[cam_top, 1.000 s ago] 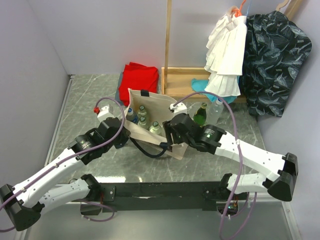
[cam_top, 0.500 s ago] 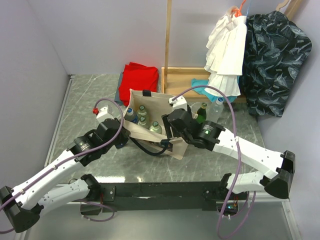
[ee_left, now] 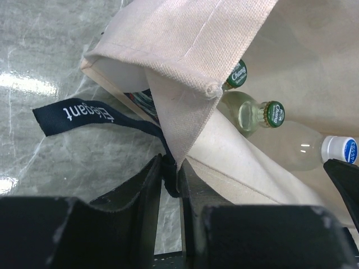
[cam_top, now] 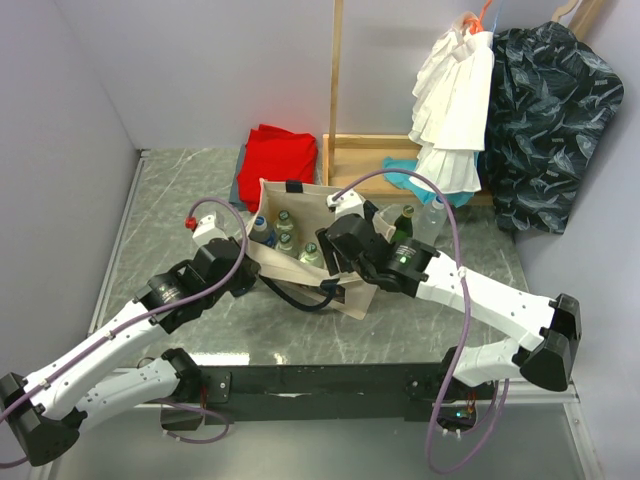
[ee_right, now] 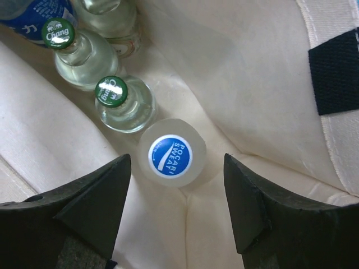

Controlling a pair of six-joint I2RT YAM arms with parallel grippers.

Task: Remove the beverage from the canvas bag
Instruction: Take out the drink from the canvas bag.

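Right pincer point(ee_right: 175, 168) points down, open, over white-capped bottle point(ee_right: 170, 156) in canvas bag point(ee_right: 263, 73); left pincer point(ee_left: 171, 169) pinches its rim

Canvas bag point(ee_left: 185, 39) coarse woven beige cloth, matt; Chang bottles point(ee_right: 124, 106) clear glossy glass; table point(cam_top: 170, 180) polished grey marble-look

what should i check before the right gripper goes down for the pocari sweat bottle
1. Left gripper pinching the canvas bag rim: ok.
2. Bag mouth held open: ok.
3. Right gripper jaws open: ok.
4. Pocari Sweat bottle between the jaws: ok, cap slightly off centre.
5. Room beside the green-capped bottle next to it: cannot tell, the two stand very close.
6. Height left above the cap: cannot tell.
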